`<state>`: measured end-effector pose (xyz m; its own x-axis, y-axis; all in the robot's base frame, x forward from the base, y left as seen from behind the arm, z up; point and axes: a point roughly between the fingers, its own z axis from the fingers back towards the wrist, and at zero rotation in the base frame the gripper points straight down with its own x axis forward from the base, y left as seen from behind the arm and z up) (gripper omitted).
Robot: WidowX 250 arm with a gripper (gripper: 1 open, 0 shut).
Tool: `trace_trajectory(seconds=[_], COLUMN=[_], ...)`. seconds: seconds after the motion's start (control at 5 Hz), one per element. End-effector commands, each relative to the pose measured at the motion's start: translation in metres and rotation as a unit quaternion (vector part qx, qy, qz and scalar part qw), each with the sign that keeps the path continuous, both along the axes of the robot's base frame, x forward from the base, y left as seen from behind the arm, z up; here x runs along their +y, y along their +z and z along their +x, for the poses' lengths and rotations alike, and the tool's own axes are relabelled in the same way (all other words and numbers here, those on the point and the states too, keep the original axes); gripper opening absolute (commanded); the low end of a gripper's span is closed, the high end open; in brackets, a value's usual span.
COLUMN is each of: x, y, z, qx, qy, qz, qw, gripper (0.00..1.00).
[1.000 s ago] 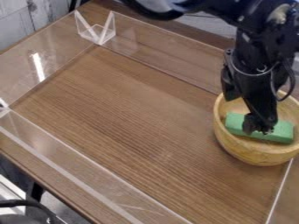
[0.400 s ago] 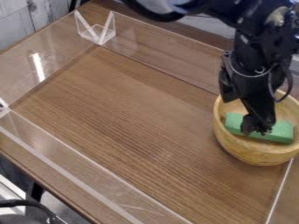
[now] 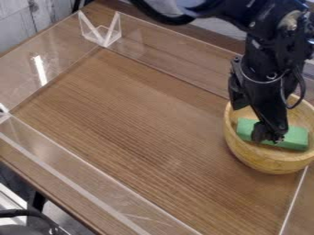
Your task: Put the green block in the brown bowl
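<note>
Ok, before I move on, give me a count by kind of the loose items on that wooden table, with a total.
Flat bright green rectangular block: 1, lying inside the bowl
Round light-brown wooden bowl: 1, at the table's right edge
Total: 2
The black gripper is open, down in the bowl over the block.

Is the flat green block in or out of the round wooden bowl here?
In. The flat green block lies inside the round light-brown wooden bowl, below its rim.
</note>
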<state>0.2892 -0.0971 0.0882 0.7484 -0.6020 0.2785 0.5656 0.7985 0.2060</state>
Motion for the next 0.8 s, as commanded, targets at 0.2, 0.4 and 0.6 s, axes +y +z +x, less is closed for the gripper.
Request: trace_trajectory(seconds=[0.2, 0.4, 0.6], x=[0.0005, 0.0007, 0.0012], y=[0.0112, 0.0103, 0.0098], z=[0.0085, 0.009, 0.0096], qx=[-0.016, -0.014, -0.012], qy=[0.016, 0.018, 0.021], qz=[-0.012, -0.013, -0.013], qw=[0.9997, 0.9996, 0.9996], gripper=[1.0, 1.0, 1.0])
